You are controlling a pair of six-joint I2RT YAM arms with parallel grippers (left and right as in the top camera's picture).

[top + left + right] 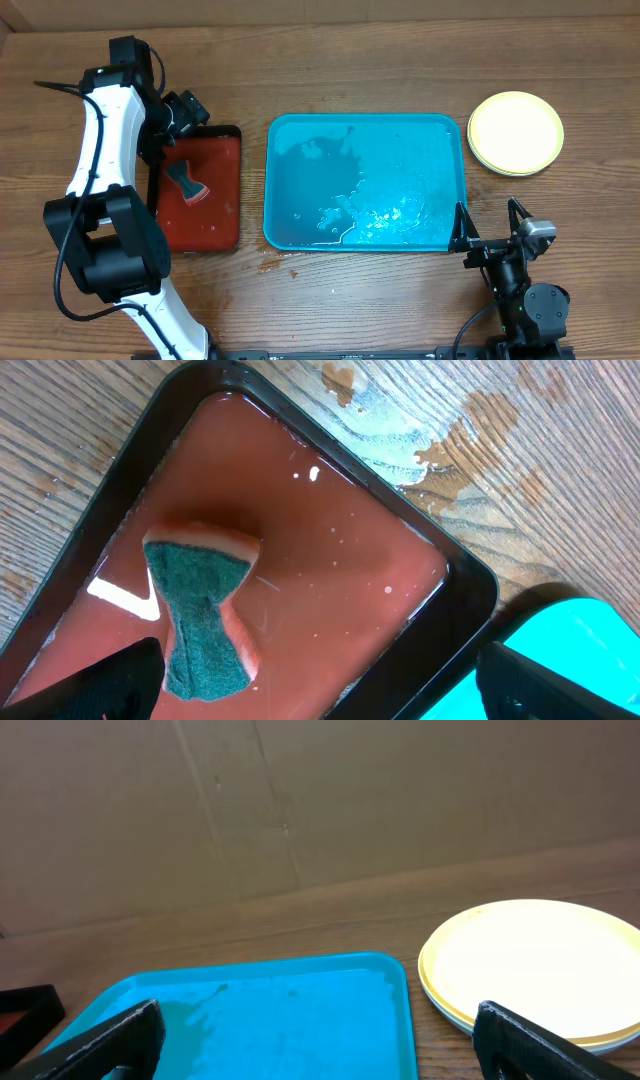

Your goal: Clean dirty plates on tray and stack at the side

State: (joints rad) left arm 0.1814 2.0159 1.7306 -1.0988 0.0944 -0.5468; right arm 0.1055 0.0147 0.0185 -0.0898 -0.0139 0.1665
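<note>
The blue tray [280, 180] lies wet in the middle of the table, with no plates on it; it also shows in the right wrist view [260, 1020]. The plates [516, 132] are stacked to the right of the tray, a pale yellow-green one on top, also seen in the right wrist view [530, 965]. My left gripper [178, 112] is open and empty above the far end of the dark red tray [215, 215], its fingers [320, 685] spread over the sponge [200, 615]. My right gripper [490, 225] is open and empty near the tray's front right corner [315, 1040].
The black-rimmed dark red tray [330, 580] holds reddish water and a green and pink sponge [187, 183]. Water spots [280, 262] mark the wood beside it [450, 450] and in front of the blue tray. A cardboard wall [300, 800] stands behind the table.
</note>
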